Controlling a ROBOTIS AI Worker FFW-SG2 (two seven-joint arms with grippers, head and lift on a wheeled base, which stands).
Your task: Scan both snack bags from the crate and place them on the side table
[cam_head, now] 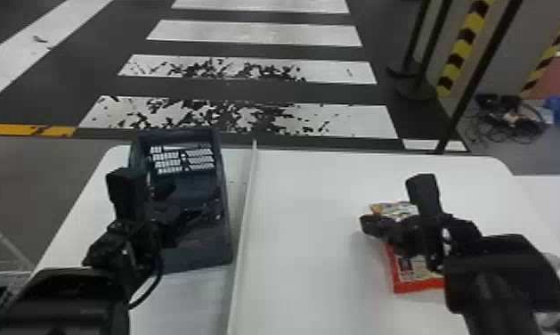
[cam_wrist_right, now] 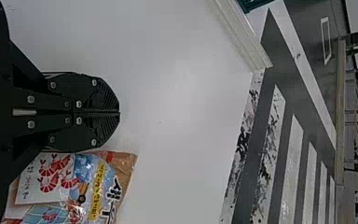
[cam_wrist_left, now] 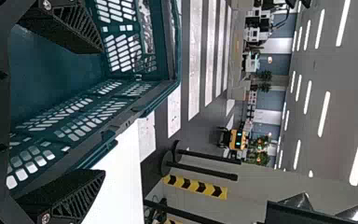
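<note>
Over the dark crate [cam_head: 198, 256] on the left of the table is my left gripper [cam_head: 214, 209]. The left wrist view has this gripper [cam_wrist_left: 103, 109] open, its two fingers wide apart and the teal crate wall [cam_wrist_left: 88, 105] beyond them. My right gripper [cam_head: 367, 225] is at the right, above a red-edged snack bag [cam_head: 419, 284] lying on the table and partly covered by the arm. In the right wrist view the right gripper [cam_wrist_right: 119, 113] is shut with nothing between its fingertips, beside the colourful snack bag [cam_wrist_right: 95, 186]. Whether a second bag lies there I cannot tell.
A raised white strip [cam_head: 245, 214] runs along the white table [cam_head: 301, 249] between the crate and the bag. Black posts [cam_head: 474, 80] stand beyond the far edge. Another white surface [cam_head: 554, 191] adjoins at the right.
</note>
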